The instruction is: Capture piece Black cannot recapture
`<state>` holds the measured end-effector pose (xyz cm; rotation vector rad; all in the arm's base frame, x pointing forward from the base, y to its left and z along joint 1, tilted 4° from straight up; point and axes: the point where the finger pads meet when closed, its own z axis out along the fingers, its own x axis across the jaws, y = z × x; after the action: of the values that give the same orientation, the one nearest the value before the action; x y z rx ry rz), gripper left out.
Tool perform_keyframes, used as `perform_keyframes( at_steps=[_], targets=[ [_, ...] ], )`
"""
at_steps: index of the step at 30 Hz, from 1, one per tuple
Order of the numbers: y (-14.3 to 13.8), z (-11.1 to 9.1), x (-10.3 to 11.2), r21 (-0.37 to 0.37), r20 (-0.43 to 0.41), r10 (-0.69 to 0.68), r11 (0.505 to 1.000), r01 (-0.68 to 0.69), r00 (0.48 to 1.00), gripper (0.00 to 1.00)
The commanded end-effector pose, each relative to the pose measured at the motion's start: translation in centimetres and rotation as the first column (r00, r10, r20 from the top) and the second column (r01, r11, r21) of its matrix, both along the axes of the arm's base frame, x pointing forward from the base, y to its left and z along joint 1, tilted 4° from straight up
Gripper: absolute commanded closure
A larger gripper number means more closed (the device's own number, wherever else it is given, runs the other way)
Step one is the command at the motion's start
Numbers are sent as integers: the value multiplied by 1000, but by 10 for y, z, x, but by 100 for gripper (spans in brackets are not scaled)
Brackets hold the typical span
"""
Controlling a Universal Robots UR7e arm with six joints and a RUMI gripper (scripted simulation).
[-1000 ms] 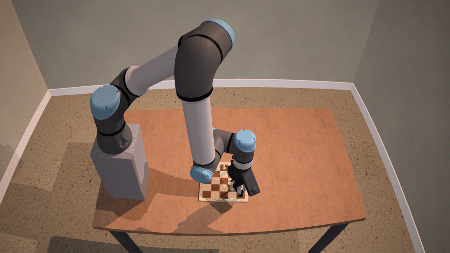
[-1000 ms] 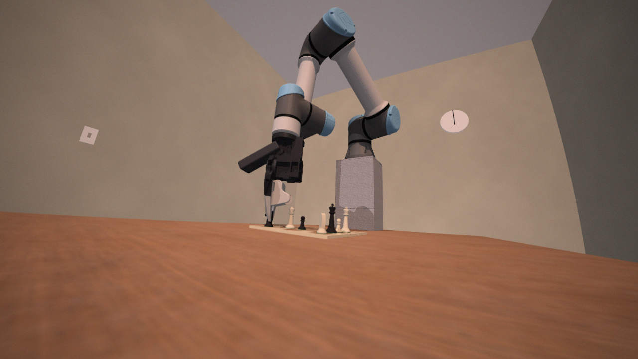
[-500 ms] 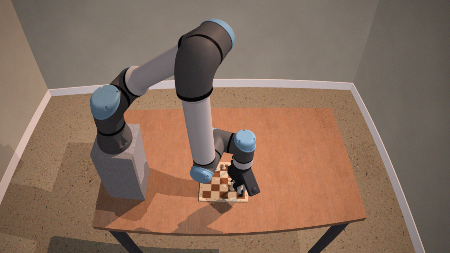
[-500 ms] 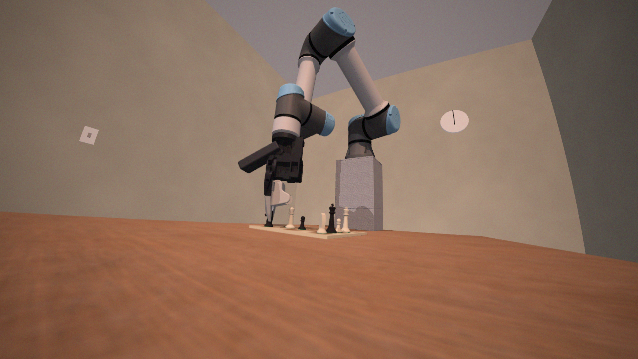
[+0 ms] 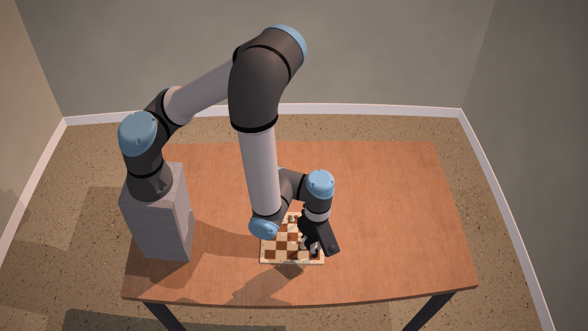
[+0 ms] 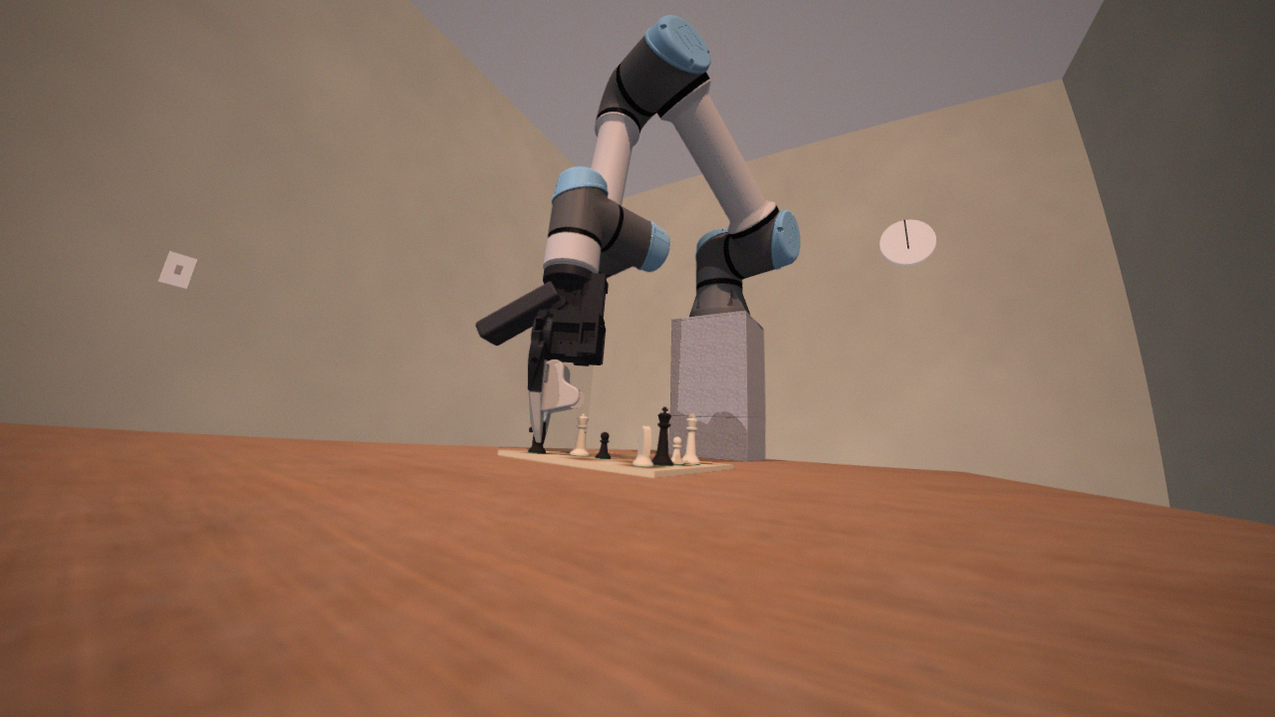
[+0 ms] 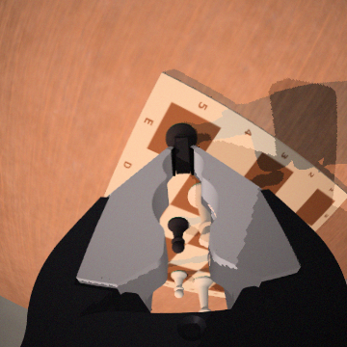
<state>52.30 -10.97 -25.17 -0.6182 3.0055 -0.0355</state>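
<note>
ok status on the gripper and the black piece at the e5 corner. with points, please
Gripper [image 5: 313,252] [image 6: 538,436] [image 7: 181,148] shut on black knight [image 7: 181,134]. Knight upright on E5. White queen close beside the fingers.

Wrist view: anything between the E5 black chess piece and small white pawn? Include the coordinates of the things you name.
Yes, the wrist view shows a black pawn [image 5: 302,237] [image 6: 604,447] [image 7: 178,226] between black chess piece [image 5: 314,254] [image 6: 536,446] [image 7: 181,131] and small white pawn [image 5: 292,218] [image 6: 676,452] [image 7: 179,277].

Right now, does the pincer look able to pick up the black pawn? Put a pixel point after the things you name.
Probably not. The pincer [image 5: 314,250] [image 6: 538,433] [image 7: 181,148] looks shut on the black piece [image 5: 315,255] [image 6: 536,447] [image 7: 181,133] at E5, so its fingers seem occupied. The black pawn [image 6: 603,445] [image 7: 178,226] stands apart from that piece.
</note>
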Motion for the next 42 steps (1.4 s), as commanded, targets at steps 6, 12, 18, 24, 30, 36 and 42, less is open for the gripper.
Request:
perform_keyframes(
  at_steps=[6, 12, 18, 24, 30, 36, 42],
  targets=[
    [0, 2, 0, -1, 1, 0, 1000, 0, 1000, 100],
    [0, 15, -1, -1, 1, 0, 1000, 0, 1000, 100],
    [0, 32, -2, -1, 1, 0, 1000, 0, 1000, 100],
    [0, 64, -4, -1, 1, 0, 1000, 0, 1000, 100],
    [1, 89, -6, -1, 1, 0, 1000, 0, 1000, 100],
    [1, 98, -7, -1, 1, 0, 1000, 0, 1000, 100],
    [1, 100, -7, -1, 1, 0, 1000, 0, 1000, 100]
  ],
)
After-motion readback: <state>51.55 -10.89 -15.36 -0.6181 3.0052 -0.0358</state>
